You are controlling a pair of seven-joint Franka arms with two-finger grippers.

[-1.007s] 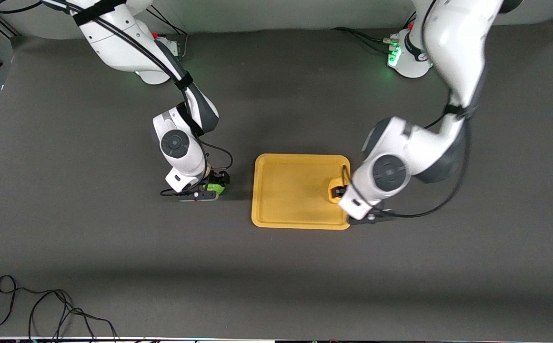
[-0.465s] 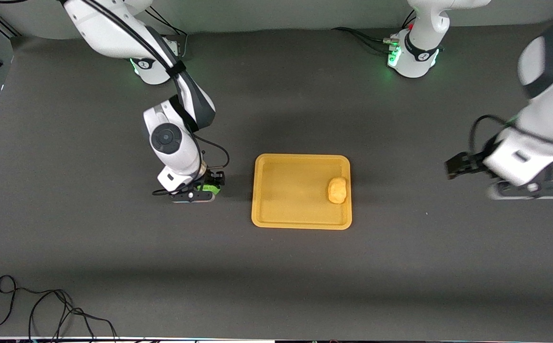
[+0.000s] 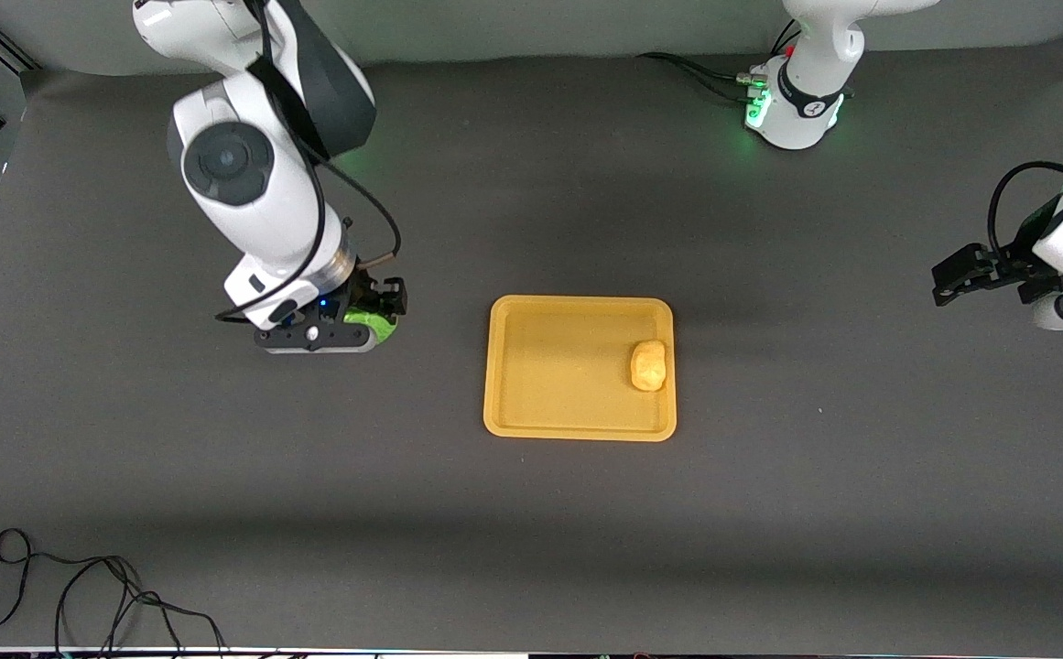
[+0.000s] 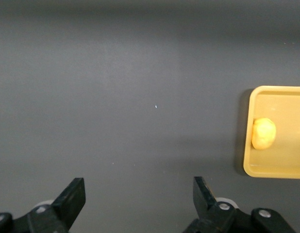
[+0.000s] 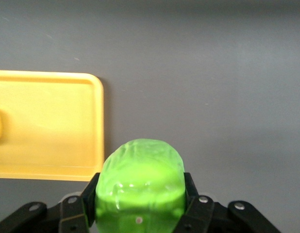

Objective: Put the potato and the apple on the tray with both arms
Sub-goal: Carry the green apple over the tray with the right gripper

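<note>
The yellow-tan potato (image 3: 648,365) lies on the orange-yellow tray (image 3: 549,366), by the rim at the left arm's end; it also shows in the left wrist view (image 4: 263,133). My right gripper (image 3: 374,311) is shut on the bright green apple (image 3: 368,322), held up over the bare table beside the tray at the right arm's end. In the right wrist view the apple (image 5: 141,187) fills the space between the fingers, with the tray (image 5: 48,126) off to one side. My left gripper (image 3: 961,275) is open and empty, raised over the table at the left arm's end.
Black cables (image 3: 82,595) lie on the table near the front camera at the right arm's end. The two arm bases (image 3: 792,105) stand along the table edge farthest from the camera.
My right gripper has lifted the apple off the table and drawn it away from the tray. My left gripper let go of the potato on the tray and withdrew to its end.
</note>
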